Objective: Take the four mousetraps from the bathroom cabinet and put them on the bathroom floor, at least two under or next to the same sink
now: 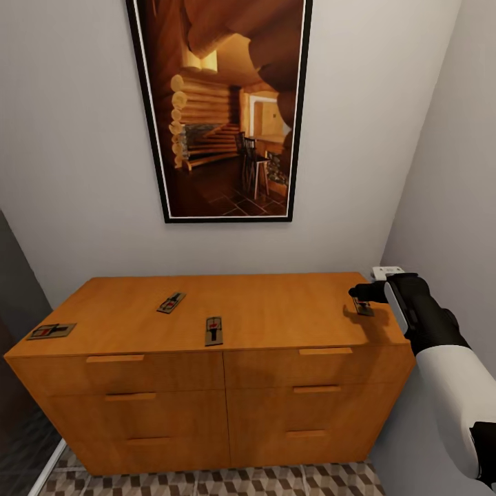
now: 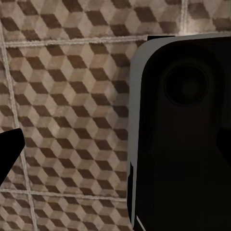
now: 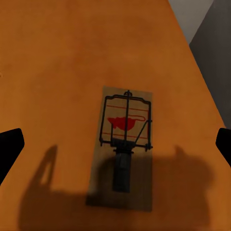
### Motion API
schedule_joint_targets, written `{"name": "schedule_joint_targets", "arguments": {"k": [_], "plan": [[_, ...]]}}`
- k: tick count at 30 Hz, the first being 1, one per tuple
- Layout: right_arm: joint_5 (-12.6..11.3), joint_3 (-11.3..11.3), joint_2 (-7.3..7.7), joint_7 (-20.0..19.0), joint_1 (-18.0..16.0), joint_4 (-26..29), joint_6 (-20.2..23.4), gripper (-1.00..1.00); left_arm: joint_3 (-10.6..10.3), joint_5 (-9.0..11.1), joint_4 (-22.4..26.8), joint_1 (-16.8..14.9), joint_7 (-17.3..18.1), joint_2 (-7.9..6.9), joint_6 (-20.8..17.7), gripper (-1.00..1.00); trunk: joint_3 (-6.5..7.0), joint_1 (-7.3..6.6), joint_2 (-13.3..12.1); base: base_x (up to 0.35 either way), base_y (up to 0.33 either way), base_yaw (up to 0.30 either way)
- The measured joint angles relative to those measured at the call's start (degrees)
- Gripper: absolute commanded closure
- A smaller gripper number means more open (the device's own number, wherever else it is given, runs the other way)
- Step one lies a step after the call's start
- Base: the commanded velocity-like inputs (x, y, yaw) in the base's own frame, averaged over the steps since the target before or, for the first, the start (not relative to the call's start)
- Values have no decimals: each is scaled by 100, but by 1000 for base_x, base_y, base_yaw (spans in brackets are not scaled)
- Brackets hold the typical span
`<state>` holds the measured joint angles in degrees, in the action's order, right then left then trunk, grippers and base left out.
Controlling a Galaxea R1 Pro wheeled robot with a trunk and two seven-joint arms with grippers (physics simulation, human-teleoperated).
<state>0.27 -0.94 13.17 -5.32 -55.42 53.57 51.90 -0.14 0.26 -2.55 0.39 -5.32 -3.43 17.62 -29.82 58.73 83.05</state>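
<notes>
The orange-brown cabinet (image 1: 275, 313) stands against the wall, and several mousetraps lie flat on its top. One mousetrap (image 1: 52, 331) is at the left edge, another (image 1: 171, 302) left of centre, and a third (image 1: 214, 331) near the front edge. The rightmost mousetrap (image 1: 363, 308) lies just below my right gripper (image 1: 361, 295). In the right wrist view that mousetrap (image 3: 124, 149) sits between the wide-apart black fingertips (image 3: 10, 147) of the open right gripper (image 3: 115, 144), which holds nothing. My left gripper (image 2: 115, 154) hangs over the bathroom floor (image 2: 72, 110), with one fingertip (image 2: 8, 154) at the picture's edge.
A large framed picture (image 1: 220, 110) hangs above the cabinet. The side wall is close to my right arm. Cube-pattern tiles (image 1: 207, 482) run in front of the drawers. A dark rounded robot part (image 2: 183, 134) is beside the left gripper.
</notes>
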Motion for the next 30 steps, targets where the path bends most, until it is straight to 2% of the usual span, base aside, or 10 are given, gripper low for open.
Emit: {"name": "schedule_joint_targets", "arguments": {"k": [5,13,30], "plan": [[-4,-7,14,-22,2,0,-1,-100,0,0,-3,0,0,0,0,-100,0,0,0,0,0,0],[-17,-10,116,-50,1,0,-1,-100,0,0,-20,0,0,16,0,-100,0,0,0,0,0,0],[-13,-97,250,-346,8,-4,-1,-100,0,0,-41,0,0,47,0,-100,0,0,0,0,0,0]]}}
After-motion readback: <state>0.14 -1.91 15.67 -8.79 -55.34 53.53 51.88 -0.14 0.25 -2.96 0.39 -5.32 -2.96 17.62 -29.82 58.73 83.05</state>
